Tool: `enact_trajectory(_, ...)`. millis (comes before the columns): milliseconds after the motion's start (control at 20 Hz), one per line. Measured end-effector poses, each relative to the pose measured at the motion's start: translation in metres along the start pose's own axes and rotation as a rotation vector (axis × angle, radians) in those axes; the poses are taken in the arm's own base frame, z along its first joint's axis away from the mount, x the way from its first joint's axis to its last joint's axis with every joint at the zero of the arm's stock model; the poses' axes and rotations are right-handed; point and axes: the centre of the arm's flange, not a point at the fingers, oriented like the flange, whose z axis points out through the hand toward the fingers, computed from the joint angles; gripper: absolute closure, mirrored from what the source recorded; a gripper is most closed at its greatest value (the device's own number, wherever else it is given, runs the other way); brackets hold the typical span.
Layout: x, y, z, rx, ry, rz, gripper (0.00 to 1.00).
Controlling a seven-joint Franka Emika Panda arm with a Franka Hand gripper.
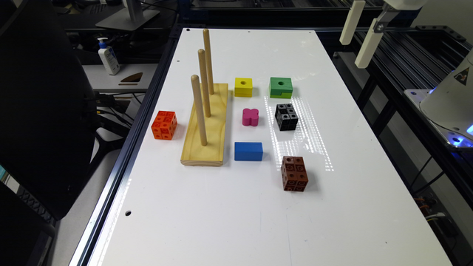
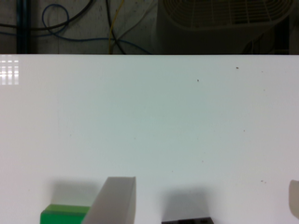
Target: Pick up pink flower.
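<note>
White table with lots of bare room at the near end and along the edge on the exterior view's right. Black rail down the edge on the exterior view's left, with small holes near it. More bare room at the far end, past the blocks. Pink flower sitting flat near the middle of the table, bright pink, four round bumps like a clover, flat on top. Just beside it, on the exterior view's left, a wooden base with three tall pegs standing up. Yellow block with a hole, a bit farther back from the flower. Green block with a hole, next to the yellow one. Black cube near the flower on the exterior view's right, not touching. Blue block a bit nearer than the flower, with a gap between. Brown cube nearer still, toward the exterior view's right. Orange cube by the rail edge, on the other side of the wooden base. Claw up high over the far corner on the exterior view's right, well apart from the flower. Spread wide, with two pale fingers far apart, holding nothing and touching nothing. Green block and a bit of the black cube peeking in under the claw in the wrist view.
</note>
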Motion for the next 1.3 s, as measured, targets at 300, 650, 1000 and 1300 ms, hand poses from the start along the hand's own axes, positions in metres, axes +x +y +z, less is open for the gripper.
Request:
enact_trajectory(300, 0.002, -0.001, -0.001, 0.012, 0.011, 0.001, 0.0)
enact_trajectory(650, 0.006, -0.004, -0.002, 0.024, 0.022, 0.004, 0.0)
enact_trajectory(1000, 0.017, -0.014, -0.003, 0.027, 0.023, 0.008, 0.0)
enact_trajectory(1300, 0.034, -0.028, -0.004, 0.024, 0.016, 0.013, 0.0)
